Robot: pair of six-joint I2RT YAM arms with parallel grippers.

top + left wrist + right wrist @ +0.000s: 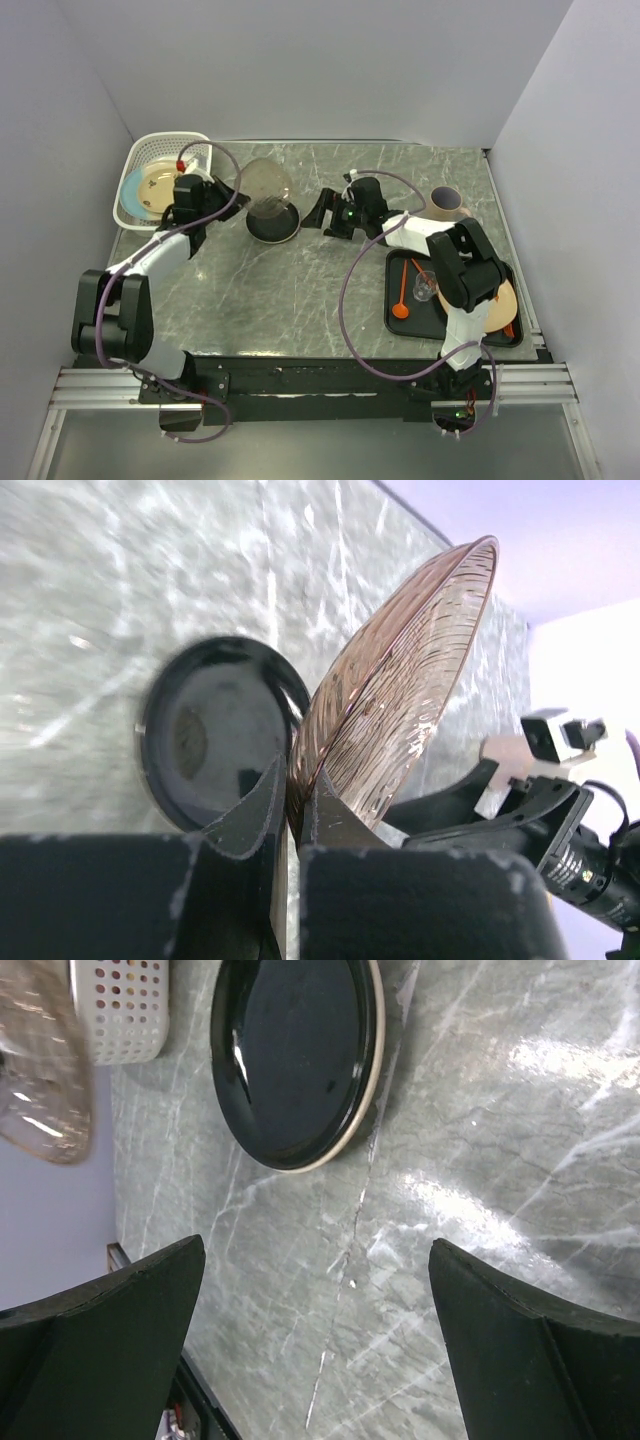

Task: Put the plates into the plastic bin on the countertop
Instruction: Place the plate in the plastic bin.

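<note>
While pinching amber glass plate (400,700) by its rim, holds it tilted above dark plate (272,226) on countertop (300,290) with left gripper (295,777) clamped. Shows right gripper (318,1248) spread wide, empty; blue-and-cream plate (150,188) inside plastic bin (160,138).

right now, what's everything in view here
plastic bin: one, white, far left corner of countertop
blue-and-cream plate: one, in bin
tan plate: one, in bin, on top
ribbed plate: one, translucent pinkish, in left end effector
dark plate: one, black, flat mid-countertop
cup: one, tan, dark inside, far right
tray: one, black, near right
spoon: one, orange, on tray
glass: one, clear, on tray
round plate: one, light tan, on tray under right arm
left end effector: black, shut on ribbed plate
right end effector: black, open, beside dark plate
</note>
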